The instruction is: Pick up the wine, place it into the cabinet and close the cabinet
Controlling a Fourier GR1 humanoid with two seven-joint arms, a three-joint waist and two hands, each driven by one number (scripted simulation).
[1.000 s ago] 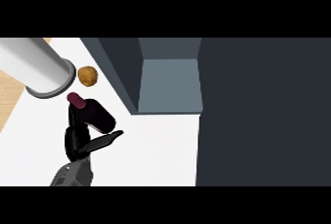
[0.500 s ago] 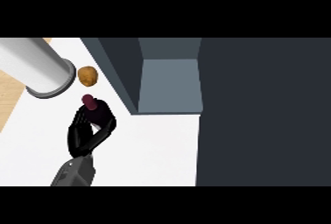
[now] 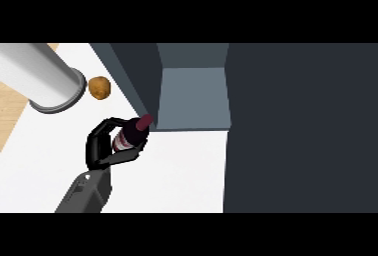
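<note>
The wine bottle (image 3: 130,134), dark maroon with a pale label, tilts with its neck toward the cabinet's front edge. My left hand (image 3: 98,146) is shut on it, with fingers looped round its far side and the thumb under its near side. The dark grey cabinet (image 3: 193,95) stands open just right of the bottle, its lighter inside floor showing. A large dark panel (image 3: 299,125) fills the view's right side. My right hand shows nowhere.
A big light grey cylinder (image 3: 40,77) lies slanted at the upper left. A small brown potato (image 3: 99,87) sits between it and the cabinet's left wall. White counter (image 3: 170,170) stretches below the cabinet; tan floor shows at the far left.
My left hand has gone from open below the bottle to curled round it. Bottle and hand have shifted right toward the cabinet, and the bottle now leans.
</note>
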